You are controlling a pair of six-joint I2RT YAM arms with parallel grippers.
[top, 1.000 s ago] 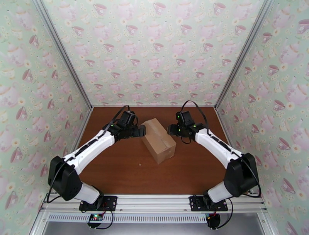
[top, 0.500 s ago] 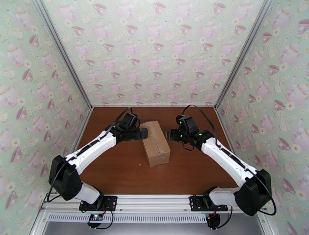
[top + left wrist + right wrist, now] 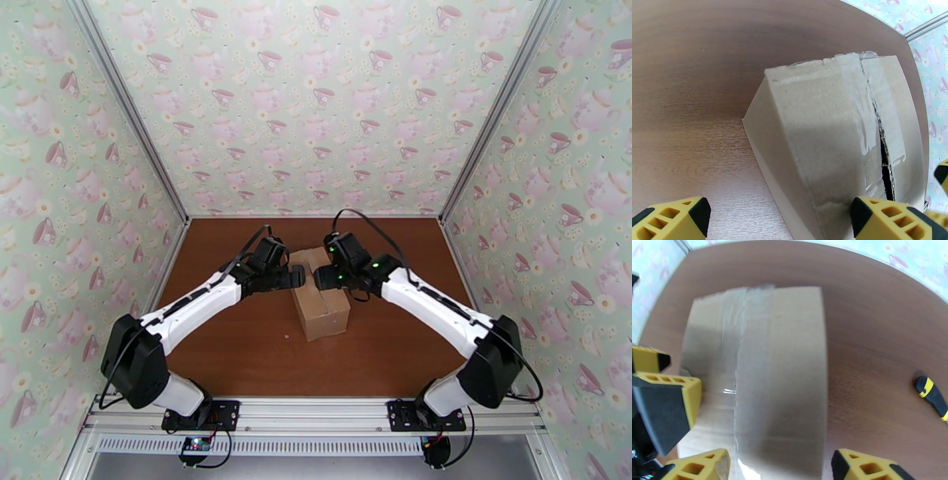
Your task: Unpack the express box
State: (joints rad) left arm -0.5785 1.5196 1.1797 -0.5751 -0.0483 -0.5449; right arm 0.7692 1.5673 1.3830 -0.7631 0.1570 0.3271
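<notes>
The express box point(image 3: 322, 306) is a plain brown carton lying on the middle of the table, flaps down. In the left wrist view the express box point(image 3: 829, 126) has a clear tape strip along its seam, split open into a dark slit near my fingers. My left gripper point(image 3: 297, 276) is open at the box's left top edge, with one yellow finger point(image 3: 884, 217) over the lid and the other over bare table. My right gripper point(image 3: 319, 278) hovers open above the box point(image 3: 762, 370), one finger point(image 3: 699, 467) near the seam and the other past the right edge.
A black and yellow cutter point(image 3: 931, 394) lies on the brown table point(image 3: 237, 347) to the right of the box. The left gripper's finger point(image 3: 665, 405) shows close by at the left of the right wrist view. Patterned walls close in three sides.
The right arm has swung left from beside the box to above its top. The box has turned from slanted to nearly square. The left gripper has edged right onto it.
</notes>
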